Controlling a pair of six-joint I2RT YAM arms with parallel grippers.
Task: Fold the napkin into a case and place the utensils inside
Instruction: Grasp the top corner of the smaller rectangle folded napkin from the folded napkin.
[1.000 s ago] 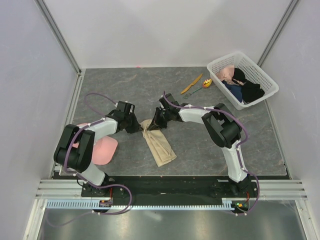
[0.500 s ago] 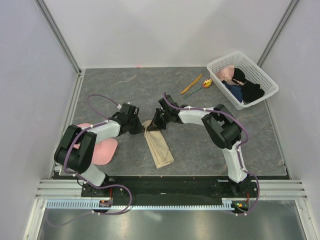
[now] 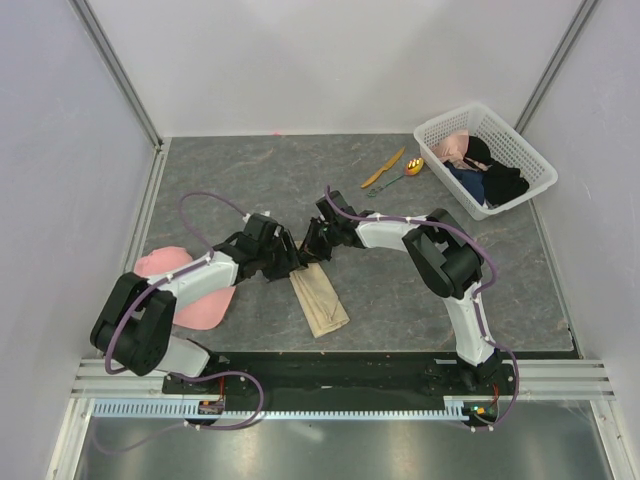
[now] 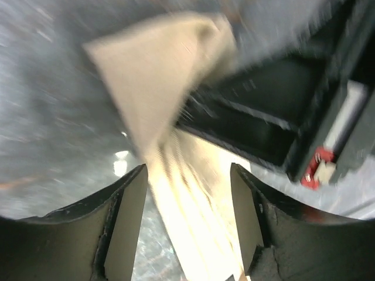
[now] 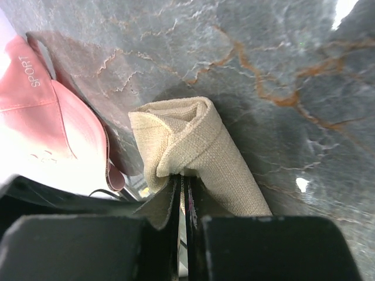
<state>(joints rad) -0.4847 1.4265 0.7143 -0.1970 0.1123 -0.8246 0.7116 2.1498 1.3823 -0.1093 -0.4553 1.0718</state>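
Observation:
The beige napkin lies on the table as a narrow folded strip, its upper end between the two grippers. My left gripper is open, and in the left wrist view the napkin runs loosely between its spread fingers. My right gripper is shut on the napkin's rolled upper edge, with the cloth pinched at the fingertips. The orange knife and the spoon lie side by side at the back right, apart from both grippers.
A pink cap lies under the left arm, near the napkin's left side, and the cap fills the left of the right wrist view. A white basket with dark and pink clothes stands at the back right corner.
My left gripper has opened and let go of the napkin, and the left arm has stretched right and nearer. The right gripper keeps its pinch, almost unmoved.

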